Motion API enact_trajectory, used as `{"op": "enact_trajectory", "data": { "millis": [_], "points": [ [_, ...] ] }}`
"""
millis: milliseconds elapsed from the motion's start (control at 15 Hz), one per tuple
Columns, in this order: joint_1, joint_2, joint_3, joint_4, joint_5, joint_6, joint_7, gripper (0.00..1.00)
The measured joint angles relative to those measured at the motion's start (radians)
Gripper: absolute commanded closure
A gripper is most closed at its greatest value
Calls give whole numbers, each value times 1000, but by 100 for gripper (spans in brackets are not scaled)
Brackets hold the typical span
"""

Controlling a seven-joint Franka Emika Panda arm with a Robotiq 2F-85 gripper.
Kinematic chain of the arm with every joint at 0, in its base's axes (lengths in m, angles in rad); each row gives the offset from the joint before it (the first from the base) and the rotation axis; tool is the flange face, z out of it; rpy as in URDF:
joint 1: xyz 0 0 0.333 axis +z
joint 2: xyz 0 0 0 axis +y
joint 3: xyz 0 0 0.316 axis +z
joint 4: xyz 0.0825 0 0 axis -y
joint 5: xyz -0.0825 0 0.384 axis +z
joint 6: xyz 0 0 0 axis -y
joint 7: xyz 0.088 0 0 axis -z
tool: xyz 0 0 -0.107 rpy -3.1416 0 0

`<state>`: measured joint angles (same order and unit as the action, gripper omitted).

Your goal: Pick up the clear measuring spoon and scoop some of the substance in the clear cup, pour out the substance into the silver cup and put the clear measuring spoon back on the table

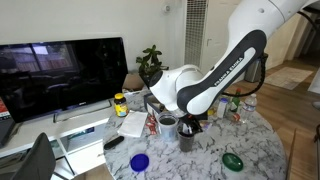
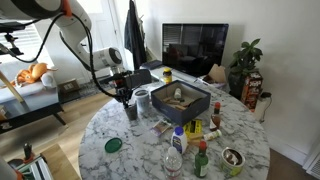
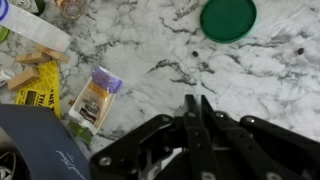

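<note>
My gripper (image 3: 196, 98) is shut on the thin handle of the clear measuring spoon (image 3: 197, 86), which shows only as a pale sliver between the fingertips. It hangs over the marble table (image 3: 150, 40). In both exterior views the gripper (image 1: 190, 125) (image 2: 124, 95) hovers just above the narrow dark clear cup (image 1: 186, 142) (image 2: 131, 110). The wider silver cup (image 1: 167, 123) (image 2: 141, 98) stands right beside it. The substance makes the clear cup look dark. A few dark specks (image 3: 195, 50) lie on the table. Both cups are out of the wrist view.
A green lid (image 3: 228, 18) (image 1: 232, 160) (image 2: 113, 145) and a blue lid (image 1: 139, 161) lie on the table. A dark box (image 2: 180, 100), bottles (image 2: 178, 140), packets (image 3: 95, 95) and a television (image 1: 60, 70) crowd the rest.
</note>
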<state>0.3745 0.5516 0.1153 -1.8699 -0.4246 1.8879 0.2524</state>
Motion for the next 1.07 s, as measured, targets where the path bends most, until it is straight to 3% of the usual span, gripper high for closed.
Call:
{"op": "enact_trajectory", "data": {
  "millis": [600, 1067],
  "points": [
    [55, 33, -9, 1, -97, -34, 129, 99],
    [51, 41, -1, 22, -82, -38, 59, 99]
  ]
}}
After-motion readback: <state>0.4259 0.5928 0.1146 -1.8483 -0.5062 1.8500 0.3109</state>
